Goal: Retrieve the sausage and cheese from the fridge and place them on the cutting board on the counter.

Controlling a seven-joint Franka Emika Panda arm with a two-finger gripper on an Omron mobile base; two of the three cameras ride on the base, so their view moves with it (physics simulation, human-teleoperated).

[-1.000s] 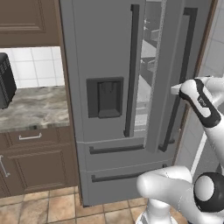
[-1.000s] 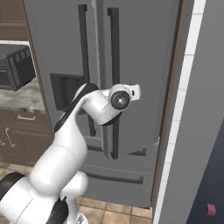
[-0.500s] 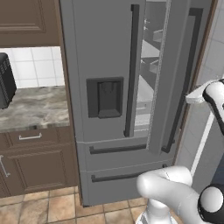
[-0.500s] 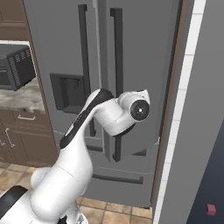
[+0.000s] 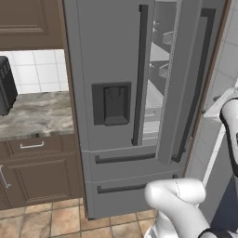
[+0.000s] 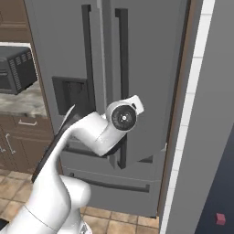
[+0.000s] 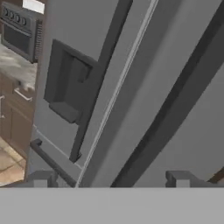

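Observation:
The grey fridge (image 5: 107, 56) stands in front of me, its right door ajar by a narrow gap that shows pale shelves (image 5: 160, 69) inside. In the hand view my gripper (image 7: 110, 179) is open, fingertips (image 7: 41, 178) wide apart with nothing held. It looks at the fridge (image 7: 144, 87) from close by, the right door's long dark handle (image 7: 175, 100) running up ahead of it. My wrist (image 6: 123, 116) hangs in front of the right door (image 6: 146, 68). Sausage, cheese and cutting board are out of view. The marbled counter (image 5: 32, 114) lies left of the fridge.
A dark appliance (image 6: 16, 68) sits on the counter (image 6: 18, 100) at the left, over brown drawers with silver handles (image 5: 31, 145). A white tiled wall (image 6: 196, 114) rises close to the fridge's right side. Tan floor tiles (image 5: 56, 218) lie below.
My gripper has opened and let go of the right door's handle. The hand has drawn back from the door to the right. The door stays ajar.

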